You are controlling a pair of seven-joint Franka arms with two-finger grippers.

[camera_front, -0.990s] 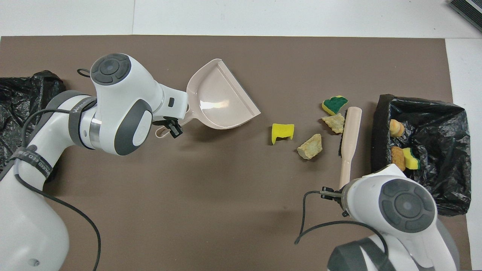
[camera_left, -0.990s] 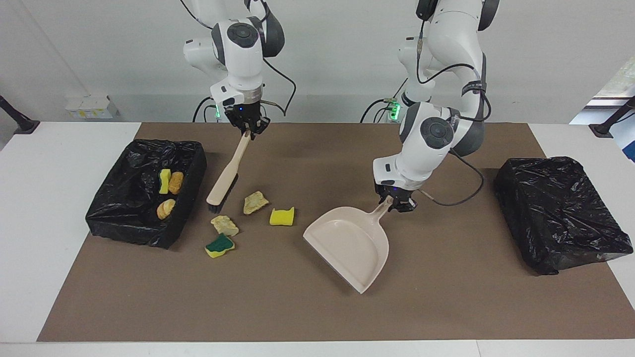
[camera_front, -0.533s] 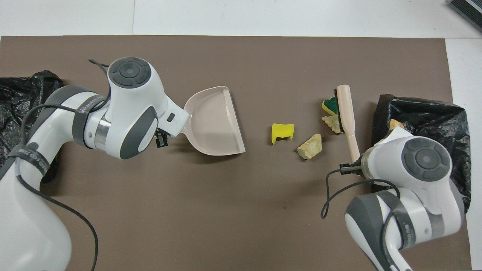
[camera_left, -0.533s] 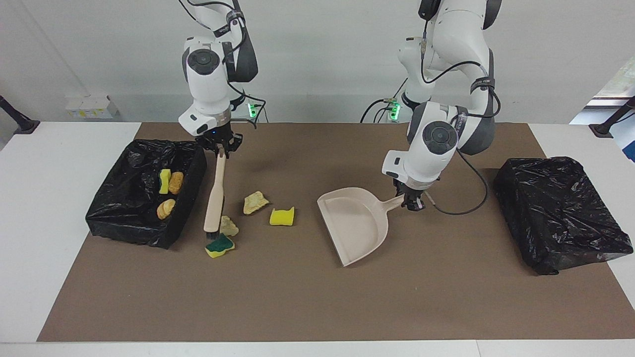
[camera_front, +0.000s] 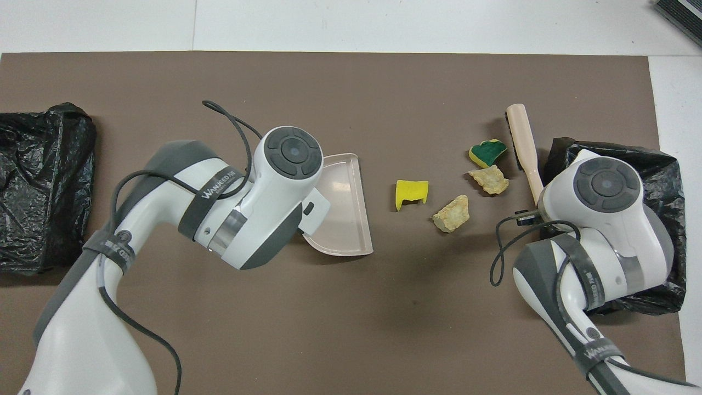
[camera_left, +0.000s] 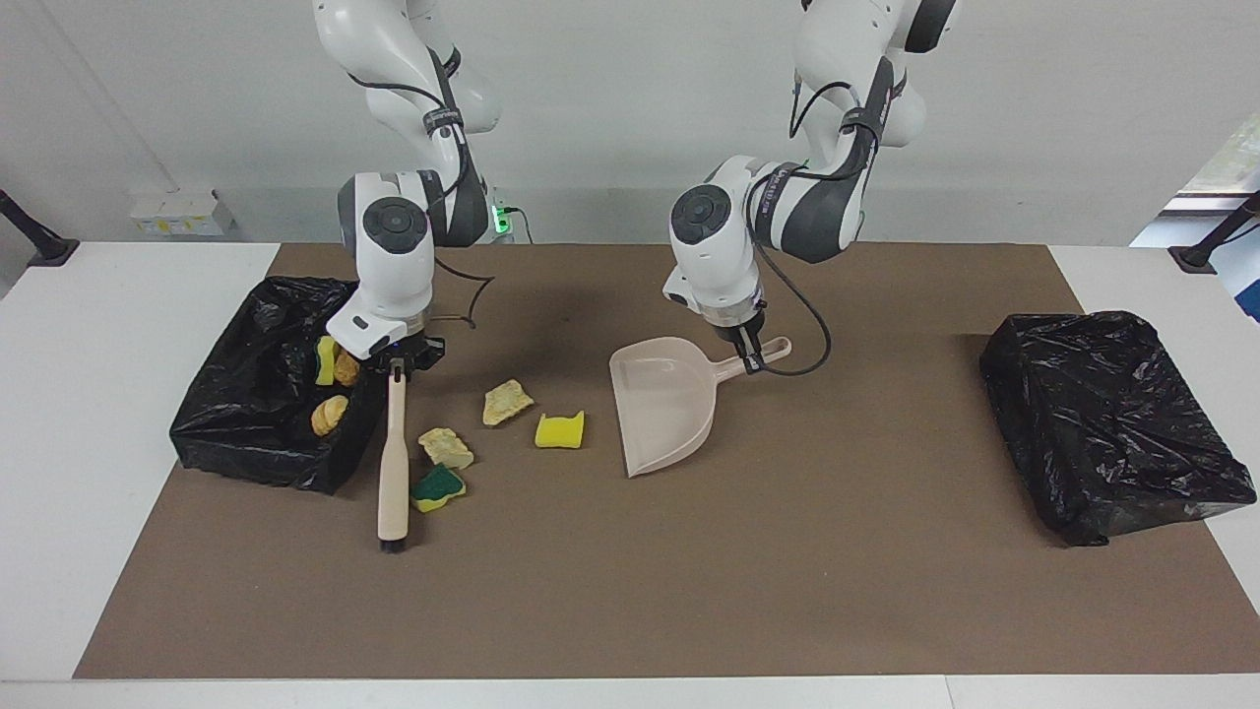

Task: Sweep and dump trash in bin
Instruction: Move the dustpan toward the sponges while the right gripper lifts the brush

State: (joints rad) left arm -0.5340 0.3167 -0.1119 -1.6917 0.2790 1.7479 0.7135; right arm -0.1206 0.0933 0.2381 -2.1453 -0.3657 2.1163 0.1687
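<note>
On the brown mat [camera_left: 630, 591], four scraps lie loose near the right arm's end: a yellow sponge bit [camera_left: 560, 430] [camera_front: 410, 193], a beige chunk [camera_left: 507, 401] [camera_front: 451, 214] beside it, a second beige chunk [camera_left: 446, 447] [camera_front: 489, 179], and a green-and-yellow sponge [camera_left: 437, 487] [camera_front: 486, 152] farther from the robots than that one. Three more scraps sit inside the open black-lined bin [camera_left: 246, 433] [camera_front: 666, 181] at that same end: a yellow sponge piece [camera_left: 326, 360] with a brown lump [camera_left: 346, 368] touching it, and a bread-like lump [camera_left: 330, 414] a little farther out.

The right gripper [camera_left: 397, 360] is clenched on the handle end of the brush [camera_left: 394, 463] [camera_front: 524, 144], just beside the bin's rim. The brush slopes down away from the robots (bristles at the low end, at or just above the mat) and passes just beside the green-and-yellow sponge, between the scraps and the bin.

The left gripper [camera_left: 750, 353] grasps the handle of the dustpan [camera_left: 661, 399] [camera_front: 345, 219], near the middle of the mat. The pan's straight open edge faces the scraps, with bare mat between it and the yellow sponge bit; whether that edge rests on the mat I cannot tell.

A second black-bagged bin [camera_left: 1107, 423] [camera_front: 41, 181] sits at the left arm's end, well apart from everything else.
</note>
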